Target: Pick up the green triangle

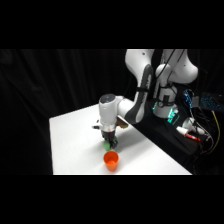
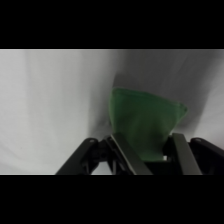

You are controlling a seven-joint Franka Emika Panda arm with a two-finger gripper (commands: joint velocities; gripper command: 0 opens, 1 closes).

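Note:
In the wrist view the green triangle (image 2: 142, 117) fills the space between my two fingers, its narrow end pinched between the pads and its wide end pointing away. My gripper (image 2: 146, 140) is shut on it, just above the white table (image 2: 55, 110). From the side, the gripper (image 1: 109, 141) reaches straight down to the table's middle. Only a sliver of the green triangle (image 1: 106, 145) shows at its tips there.
An orange cup (image 1: 111, 160) stands upright on the table (image 1: 70, 140) just in front of the gripper, close to the front edge. Cables and electronics (image 1: 192, 127) sit off the table at the right, beside the arm's base (image 1: 165, 107).

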